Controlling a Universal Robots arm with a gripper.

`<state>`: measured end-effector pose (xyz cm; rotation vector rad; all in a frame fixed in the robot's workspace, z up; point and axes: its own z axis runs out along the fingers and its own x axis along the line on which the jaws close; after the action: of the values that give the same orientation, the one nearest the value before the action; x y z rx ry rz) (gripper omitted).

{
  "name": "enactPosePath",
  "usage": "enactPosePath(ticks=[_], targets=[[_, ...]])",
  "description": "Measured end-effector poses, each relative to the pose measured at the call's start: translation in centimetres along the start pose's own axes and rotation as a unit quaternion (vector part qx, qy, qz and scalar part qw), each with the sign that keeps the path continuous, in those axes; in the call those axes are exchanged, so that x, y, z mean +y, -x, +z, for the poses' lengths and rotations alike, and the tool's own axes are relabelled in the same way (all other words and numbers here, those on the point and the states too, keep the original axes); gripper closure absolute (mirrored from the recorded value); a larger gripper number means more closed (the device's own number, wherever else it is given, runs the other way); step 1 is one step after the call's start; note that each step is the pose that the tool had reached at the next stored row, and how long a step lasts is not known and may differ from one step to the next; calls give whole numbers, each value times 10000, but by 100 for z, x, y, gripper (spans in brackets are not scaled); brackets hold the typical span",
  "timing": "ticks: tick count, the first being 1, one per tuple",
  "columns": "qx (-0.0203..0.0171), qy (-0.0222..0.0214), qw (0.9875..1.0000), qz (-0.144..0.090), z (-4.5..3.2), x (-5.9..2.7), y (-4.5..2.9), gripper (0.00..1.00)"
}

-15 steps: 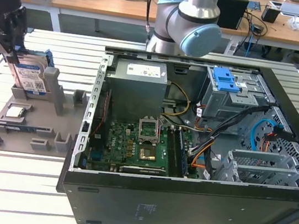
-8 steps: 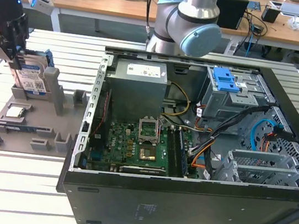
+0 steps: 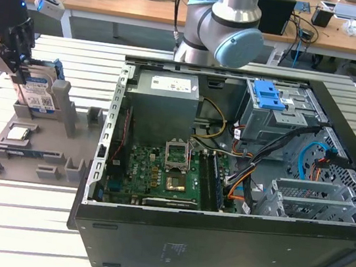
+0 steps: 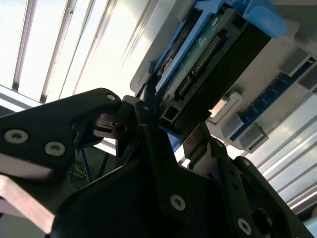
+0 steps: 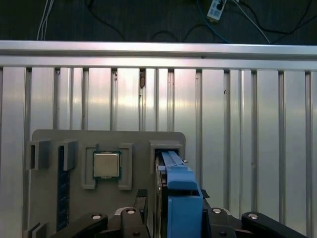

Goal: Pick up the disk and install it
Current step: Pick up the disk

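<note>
Slatted aluminium desk [image 3: 20,217], as seen in the exterior view. The gripper [image 3: 17,61] is positioned at that view's far left, directly over the disk [image 3: 37,94]. In the second wrist view the gripper [image 4: 171,129] is seen straddling the disk's [image 4: 208,59] connector end; whether it is clamped or merely around it cannot be told. The disk is stood on edge in a slot of the grey fixture tray [image 3: 63,150], blue carrier frame uppermost in the first wrist view [image 5: 178,193]. A processor chip [image 5: 106,164] is seated in a pocket just beside the disk slot, and a memory stick [image 5: 63,193] is held further along the tray. The open computer case [image 3: 215,245] is laid beside the tray on the exterior view's right, with a blue bracket [image 3: 268,93] seen on top of its grey drive cage.
</note>
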<state>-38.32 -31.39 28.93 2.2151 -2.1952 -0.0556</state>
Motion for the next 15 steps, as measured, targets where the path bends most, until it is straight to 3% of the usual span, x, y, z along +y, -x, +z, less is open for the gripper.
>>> enactPosePath(ticks=[15], targets=[[0, 0, 10000, 0, 27, 16, 0, 53]])
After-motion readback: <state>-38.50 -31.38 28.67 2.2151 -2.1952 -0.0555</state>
